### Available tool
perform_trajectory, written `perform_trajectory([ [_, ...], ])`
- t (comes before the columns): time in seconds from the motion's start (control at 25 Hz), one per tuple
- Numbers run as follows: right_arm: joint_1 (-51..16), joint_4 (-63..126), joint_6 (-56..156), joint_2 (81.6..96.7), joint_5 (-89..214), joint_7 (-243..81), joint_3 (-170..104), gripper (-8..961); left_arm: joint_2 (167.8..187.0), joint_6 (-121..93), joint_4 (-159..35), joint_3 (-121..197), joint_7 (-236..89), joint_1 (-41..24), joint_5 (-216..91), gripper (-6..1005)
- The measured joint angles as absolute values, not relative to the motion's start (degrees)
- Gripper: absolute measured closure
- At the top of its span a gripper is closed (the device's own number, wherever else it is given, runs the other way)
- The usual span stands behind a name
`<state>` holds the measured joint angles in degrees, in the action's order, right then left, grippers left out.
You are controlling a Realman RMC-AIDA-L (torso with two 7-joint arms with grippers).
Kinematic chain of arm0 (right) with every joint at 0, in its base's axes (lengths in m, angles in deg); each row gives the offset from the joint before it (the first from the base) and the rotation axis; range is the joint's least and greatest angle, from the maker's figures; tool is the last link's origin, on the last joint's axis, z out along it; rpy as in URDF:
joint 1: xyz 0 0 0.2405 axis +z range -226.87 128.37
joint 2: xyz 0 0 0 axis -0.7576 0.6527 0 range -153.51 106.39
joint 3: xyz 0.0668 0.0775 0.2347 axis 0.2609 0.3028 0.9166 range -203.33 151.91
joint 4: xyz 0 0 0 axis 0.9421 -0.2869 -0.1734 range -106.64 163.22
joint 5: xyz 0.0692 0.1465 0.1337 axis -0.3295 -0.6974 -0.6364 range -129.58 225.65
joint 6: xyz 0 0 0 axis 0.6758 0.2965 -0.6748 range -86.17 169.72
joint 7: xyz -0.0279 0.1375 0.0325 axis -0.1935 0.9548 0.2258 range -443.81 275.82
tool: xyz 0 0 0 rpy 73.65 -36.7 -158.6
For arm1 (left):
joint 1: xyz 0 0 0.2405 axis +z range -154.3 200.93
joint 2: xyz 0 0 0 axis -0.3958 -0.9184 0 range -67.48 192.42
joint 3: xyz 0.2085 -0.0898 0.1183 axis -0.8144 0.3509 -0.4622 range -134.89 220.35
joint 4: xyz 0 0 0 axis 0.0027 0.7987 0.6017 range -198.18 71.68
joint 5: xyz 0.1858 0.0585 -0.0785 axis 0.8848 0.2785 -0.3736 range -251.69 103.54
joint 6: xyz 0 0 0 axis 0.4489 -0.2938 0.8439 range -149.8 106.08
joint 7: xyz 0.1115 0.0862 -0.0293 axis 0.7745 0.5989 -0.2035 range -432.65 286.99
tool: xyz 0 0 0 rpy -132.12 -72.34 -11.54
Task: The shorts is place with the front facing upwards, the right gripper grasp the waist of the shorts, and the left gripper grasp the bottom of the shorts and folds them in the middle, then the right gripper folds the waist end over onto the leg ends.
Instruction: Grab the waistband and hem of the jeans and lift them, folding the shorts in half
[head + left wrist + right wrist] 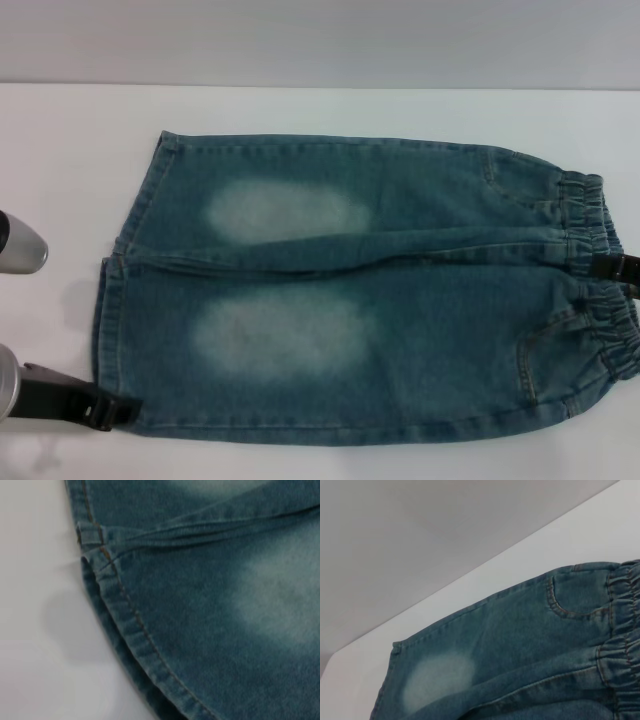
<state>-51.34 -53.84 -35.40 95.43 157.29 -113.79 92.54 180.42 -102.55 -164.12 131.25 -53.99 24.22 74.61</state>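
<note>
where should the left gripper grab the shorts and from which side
Take the shorts by the flat leg hem, coming in from the robot's left. That edge faces the left gripper, lies flat on the table and has no gathers.

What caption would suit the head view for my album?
Denim shorts lie flat on a white table, the left hand at the leg hems, the right hand at the elastic waistband.

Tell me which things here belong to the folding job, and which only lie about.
Belong to the job:
- shorts, flat
- waist end
- leg ends
- left claw at the leg ends
- right claw at the waist end

Only lying about:
- nothing besides the white table
</note>
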Motion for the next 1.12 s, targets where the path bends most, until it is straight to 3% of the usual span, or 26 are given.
perform_trajectory([
  [0.36, -51.4, -53.8, -35.5, 95.36, 157.3, -113.8, 92.6, 153, 180.30, -102.7, -164.1, 132.5, -53.6, 24.1, 70.7, 732],
  [0.68, -51.5, -53.8, -35.7, 95.35, 157.3, -113.9, 92.8, 159, 180.39, -102.8, -163.3, 134.2, -54.4, 23.3, 69.4, 955],
  [1.12, -52.2, -53.8, -35.9, 95.41, 165.9, -112.9, 93.8, 167, 180.42, -103.4, -164.0, 133.7, -54.3, 22.9, 69.5, 965],
])
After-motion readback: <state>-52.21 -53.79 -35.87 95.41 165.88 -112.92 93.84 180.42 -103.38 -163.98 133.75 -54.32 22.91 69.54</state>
